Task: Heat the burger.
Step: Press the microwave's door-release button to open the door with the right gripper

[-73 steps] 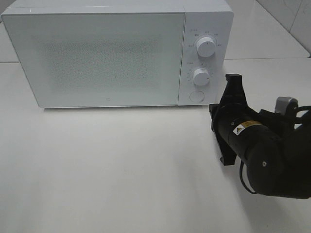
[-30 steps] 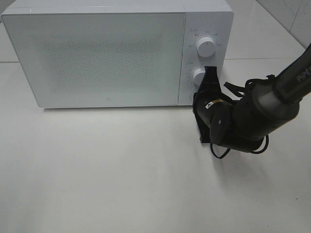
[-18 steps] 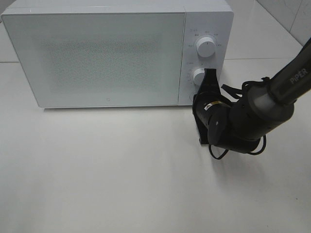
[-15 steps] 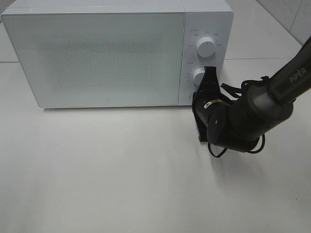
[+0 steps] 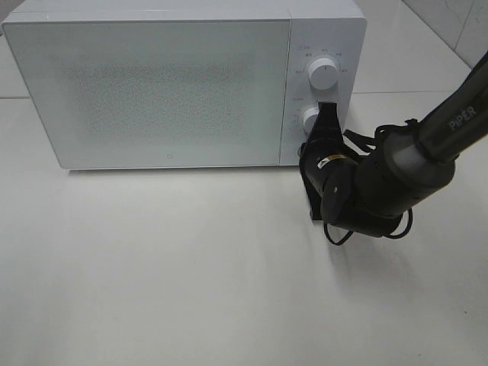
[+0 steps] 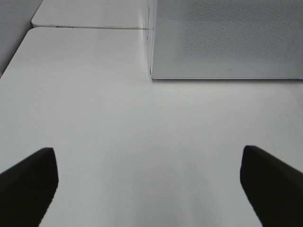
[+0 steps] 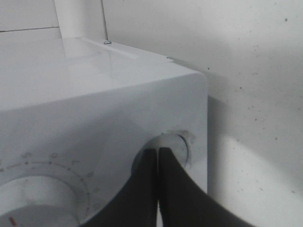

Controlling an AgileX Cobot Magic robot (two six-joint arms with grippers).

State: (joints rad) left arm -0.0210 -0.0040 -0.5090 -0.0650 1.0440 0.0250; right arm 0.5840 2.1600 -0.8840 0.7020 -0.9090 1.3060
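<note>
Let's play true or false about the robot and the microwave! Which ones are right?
1. The microwave door is shut. True.
2. The right gripper is shut, with its tips at the round button. True.
3. A burger sits on the table in front of the microwave. False: no burger is in view.
4. The left gripper holds a plate. False: it is open and empty above the table.

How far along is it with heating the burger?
Done: unclear. The white box-shaped microwave's frosted door is shut and no burger shows. In hand: the black right tool, closed, tips at the round white button on its control panel. Still to do: can't say whether loading or only starting remains.
</note>
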